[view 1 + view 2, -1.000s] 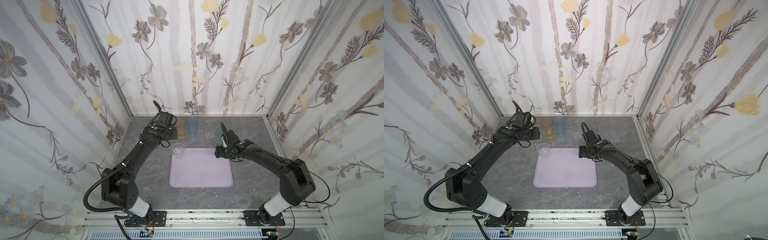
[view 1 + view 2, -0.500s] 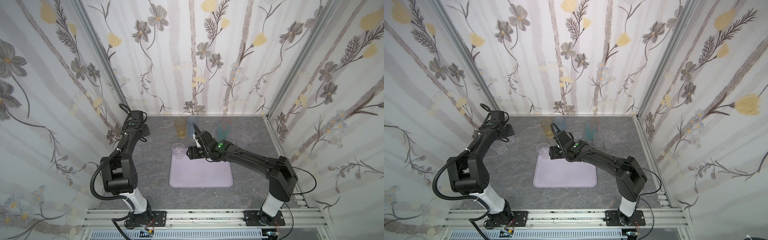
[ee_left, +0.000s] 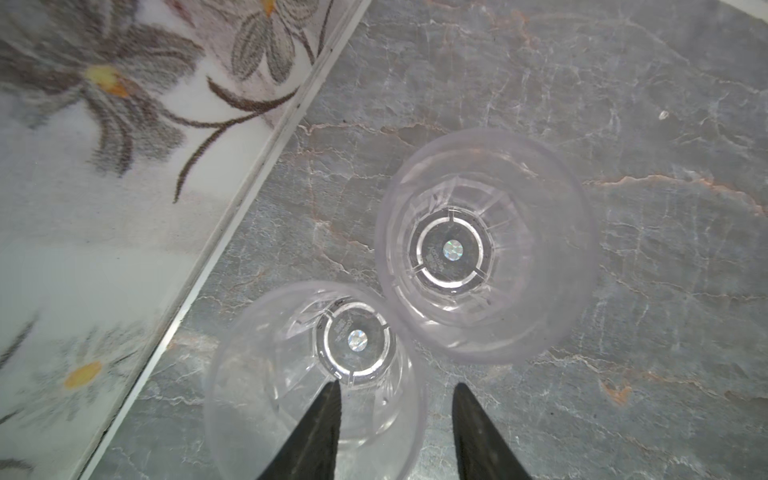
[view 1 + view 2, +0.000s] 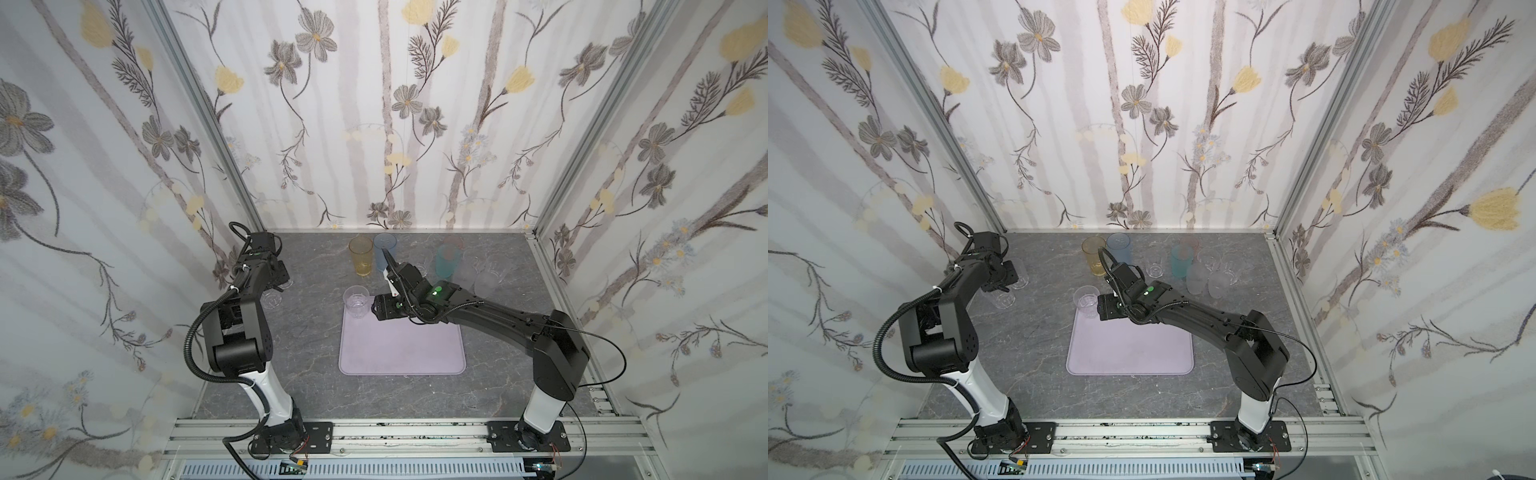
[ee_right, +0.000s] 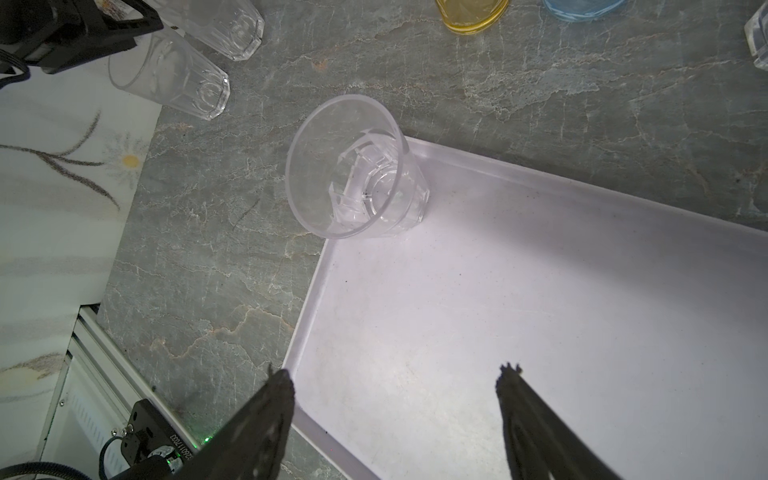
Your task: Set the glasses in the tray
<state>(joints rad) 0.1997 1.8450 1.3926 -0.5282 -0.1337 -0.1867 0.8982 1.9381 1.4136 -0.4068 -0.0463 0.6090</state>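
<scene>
1. Right wrist view tells the score: one clear glass [image 5: 353,183] stands upright in a corner of the tray [image 5: 540,291], its base just inside the rim. The rest of the tray is bare.
2. The right end effector [image 5: 395,374] hovers over the tray near that glass. It is released, with the jaws wide and nothing between them.
3. Over at the left edge of the desk [image 4: 316,395], the left end effector [image 3: 395,390] hangs above two clear tumblers that touch each other, the near tumbler [image 3: 257,374] and the far tumbler [image 3: 486,245].
4. Its jaws stand apart, one finger over the near tumbler's mouth and one outside its wall. I see no pinch, so I call it released and lining up for a grab.
5. Along the desk's back edge, both top views show the amber glass [image 4: 360,256], the blue glass [image 4: 384,249] and the teal glass [image 4: 448,261].
6. The frosted glasses [image 4: 1198,279] cluster with some clear ones toward the back right corner. All of these stand on the desk, apart from the tray.
7. By my reckoning it's early days, with one glass in and all the others left to carry. The near tumbler looks like the next candidate.
</scene>
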